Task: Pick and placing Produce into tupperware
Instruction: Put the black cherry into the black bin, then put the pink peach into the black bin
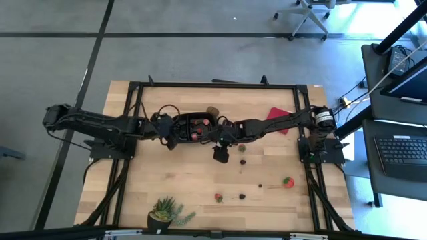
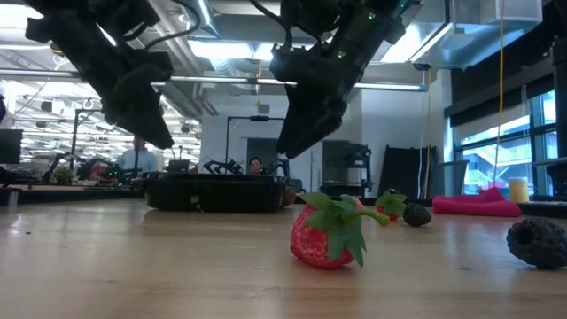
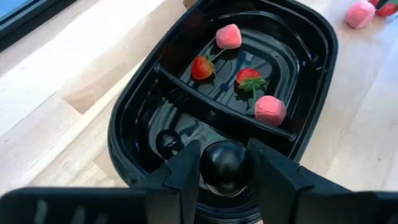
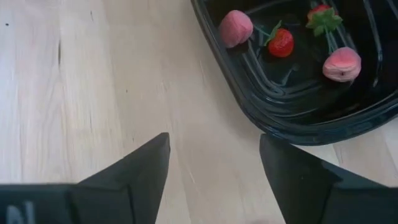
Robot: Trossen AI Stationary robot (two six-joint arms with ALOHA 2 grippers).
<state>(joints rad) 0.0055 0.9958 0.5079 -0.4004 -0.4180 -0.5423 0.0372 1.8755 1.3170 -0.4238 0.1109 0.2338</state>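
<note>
The black tupperware tray [image 1: 190,128] lies mid-table. One of its compartments holds two strawberries [image 3: 202,67] and two pink pieces [image 3: 269,109]. My left gripper [image 3: 224,152] hangs over the tray's left end [image 1: 168,131], shut on a dark round berry [image 3: 224,169]. My right gripper [image 4: 214,149] is open and empty above bare table on the tray's right-hand near side [image 1: 220,152]. More produce lies loose on the table: strawberries [image 1: 287,181] [image 2: 328,235], dark berries [image 1: 242,161] [image 2: 539,241] and a brown round piece [image 1: 212,112] beyond the tray. My left gripper pinches the dark round berry [image 3: 224,167] between its two fingers [image 3: 186,171], one on either side of it. The berry is lifted clear, above the tray's other compartment [image 3: 174,134], which already holds a dark berry.
A flat red square [image 1: 279,120] lies to the right of the tray, under the right arm. A green spiky potted plant [image 1: 167,212] stands at the near edge. Black frame rails [image 1: 133,147] run along the table's sides. People sit in the room behind [image 2: 137,158].
</note>
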